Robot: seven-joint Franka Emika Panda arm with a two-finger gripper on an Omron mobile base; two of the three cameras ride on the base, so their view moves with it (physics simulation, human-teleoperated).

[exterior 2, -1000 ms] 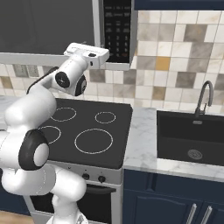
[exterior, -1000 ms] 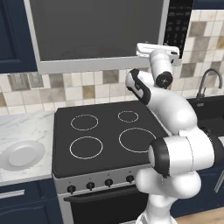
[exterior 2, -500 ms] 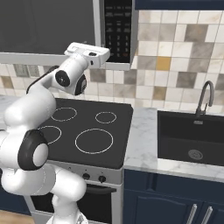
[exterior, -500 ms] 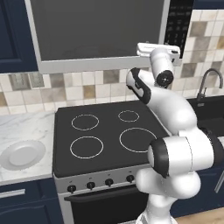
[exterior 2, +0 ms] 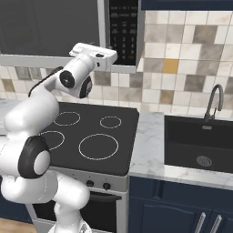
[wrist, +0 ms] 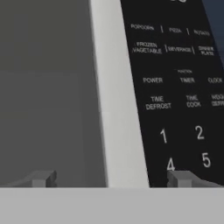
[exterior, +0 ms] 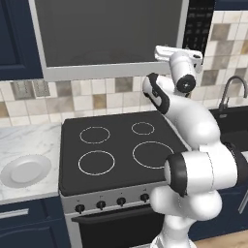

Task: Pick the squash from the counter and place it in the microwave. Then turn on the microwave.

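Two dark finger tips stand wide apart at the bottom of the hand view, the gripper spread with nothing between its jaws. Just beyond them, the microwave shows a light grey frame strip running top to bottom, smooth dark glass door to its left and a flat black keypad with white labels and digits to its right. In the left base view, a round white plate lies at lower left on the marble-patterned counter, beside the black stovetop with its white rings. A dark sink with a curved faucet sits at right in the right base view. The squash cannot be made out.
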